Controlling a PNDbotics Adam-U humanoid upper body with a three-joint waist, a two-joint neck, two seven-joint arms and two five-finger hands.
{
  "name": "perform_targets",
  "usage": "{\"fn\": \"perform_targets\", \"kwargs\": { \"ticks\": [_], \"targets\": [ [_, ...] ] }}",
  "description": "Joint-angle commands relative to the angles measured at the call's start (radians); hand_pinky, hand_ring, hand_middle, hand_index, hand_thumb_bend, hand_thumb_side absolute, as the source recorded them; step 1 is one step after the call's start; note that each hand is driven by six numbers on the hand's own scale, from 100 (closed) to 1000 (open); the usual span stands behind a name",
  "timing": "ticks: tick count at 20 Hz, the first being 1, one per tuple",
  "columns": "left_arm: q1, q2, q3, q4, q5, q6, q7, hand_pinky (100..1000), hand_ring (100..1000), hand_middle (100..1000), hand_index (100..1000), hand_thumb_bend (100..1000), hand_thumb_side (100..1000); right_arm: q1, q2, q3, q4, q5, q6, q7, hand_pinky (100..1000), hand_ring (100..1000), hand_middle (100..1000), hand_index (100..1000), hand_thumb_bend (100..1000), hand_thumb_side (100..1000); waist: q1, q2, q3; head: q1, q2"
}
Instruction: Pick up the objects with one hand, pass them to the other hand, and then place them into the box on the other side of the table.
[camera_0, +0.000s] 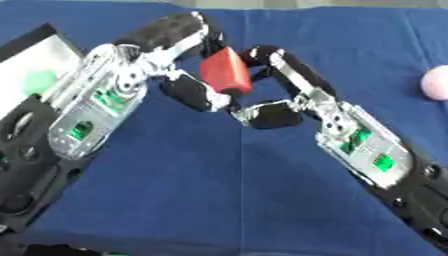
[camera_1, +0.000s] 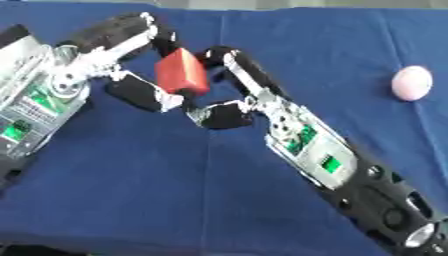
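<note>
Bright, even light — soft blur throughout, faint glare on silver metal.

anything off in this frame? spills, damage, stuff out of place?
Nothing stands out. The red block is held in mid-air between the left hand and right hand, mid-handover. A pink ball sits alone on the blue cloth at right. No spill or damage is visible.
</note>
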Motion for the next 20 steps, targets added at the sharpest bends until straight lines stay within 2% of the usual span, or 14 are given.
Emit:
{"fn": "perform_targets", "kwargs": {
  "ticks": [1,4,8,17,20],
  "targets": [
    [-0.016,0.043,0.008,-0.011,-0.009,0.002,-0.002,757,647,565,425,131,100,-0.01,-0.017,-0.007,-0.041,0.022,0.001,0.012,773,892,843,885,171,428,0.004,-0.02,0.003,0.004,-0.008],
    [-0.017,0.058,0.009,-0.019,-0.007,0.002,-0.01,747,645,569,428,119,100,-0.005,-0.021,-0.014,-0.043,0.03,0.011,0.025,778,904,876,901,138,477,0.005,-0.022,0.004,0.007,-0.006],
    [-0.011,0.069,0.018,0.004,-0.017,0.003,-0.011,747,647,570,429,124,100,0.004,-0.019,-0.015,-0.028,0.044,0.021,0.054,781,912,900,907,128,515,0.005,-0.023,0.005,0.005,-0.018],
    [-0.004,0.107,0.017,-0.006,-0.008,-0.004,-0.019,738,644,570,428,143,100,0.027,-0.037,-0.034,-0.031,0.062,0.029,0.049,784,915,904,910,153,512,0.006,-0.043,0.008,0.007,-0.008],
    [-0.002,0.123,0.015,-0.009,-0.009,-0.003,-0.024,737,647,571,428,153,100,0.033,-0.044,-0.036,-0.039,0.073,0.027,0.048,785,918,906,921,151,622,0.007,-0.047,0.008,0.012,-0.012]
  ]
}}
